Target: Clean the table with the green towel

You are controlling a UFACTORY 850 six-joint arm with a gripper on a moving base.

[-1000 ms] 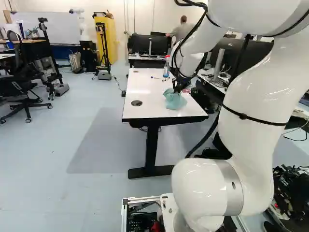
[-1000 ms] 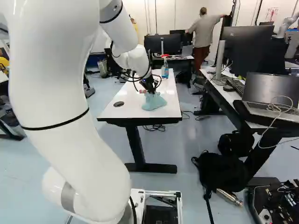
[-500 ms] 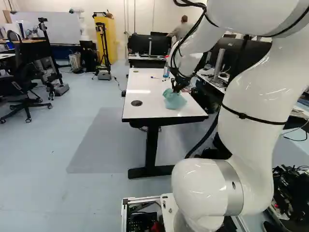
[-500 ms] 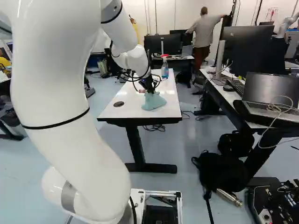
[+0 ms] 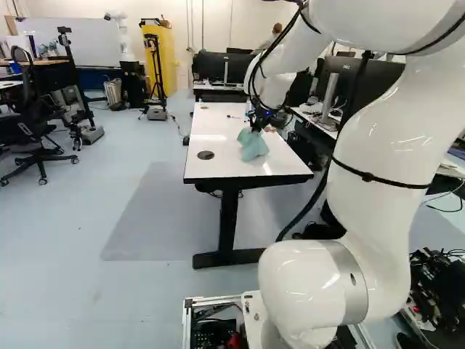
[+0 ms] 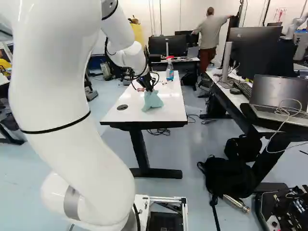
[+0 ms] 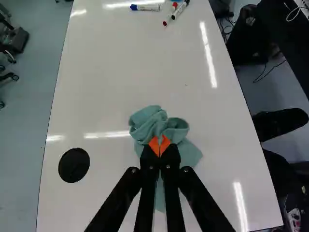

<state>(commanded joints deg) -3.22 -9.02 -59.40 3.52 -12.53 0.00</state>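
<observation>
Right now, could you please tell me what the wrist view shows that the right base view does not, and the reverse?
Only the wrist view shows the orange pads and a distinct blue-capped marker; from the right base, any marker is too small to identify.

Only the right base view shows the arm's white body, the spray bottle and the open laptop.

Both show the pincer holding the green towel, the white table and its round black disc.
</observation>
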